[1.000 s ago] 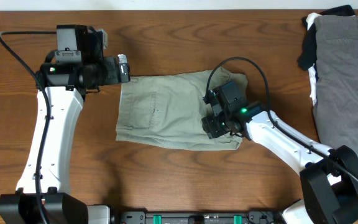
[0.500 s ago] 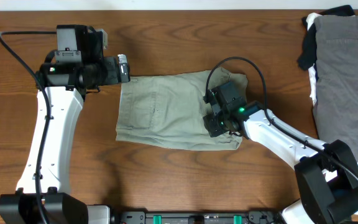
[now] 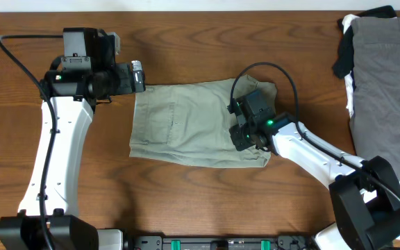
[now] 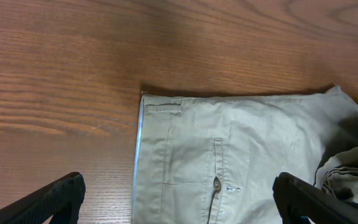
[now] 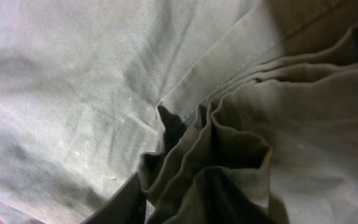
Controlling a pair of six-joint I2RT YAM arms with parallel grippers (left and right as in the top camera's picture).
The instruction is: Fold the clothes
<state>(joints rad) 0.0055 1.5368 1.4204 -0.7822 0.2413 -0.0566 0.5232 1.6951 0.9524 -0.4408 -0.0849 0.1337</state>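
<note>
The right claw (image 3: 240, 139) pinches a pleated bunch of the khaki-olive cotton shorts (image 3: 179, 128), which lie flat on the wood-grain surface (image 3: 207, 42), while the left claw (image 4: 179, 183) hangs wide open and empty beside their waistband edge.

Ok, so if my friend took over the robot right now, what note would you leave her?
Left gripper: open, empty, hovering by the waistband end of the shorts.
Right gripper: shut on bunched cloth at the shorts' other end.
Shorts lie flat mid-table; the pile of grey, black and white clothes is at the far right.
Done: shorts laid out.
Left: fold them, then the pile.
</note>
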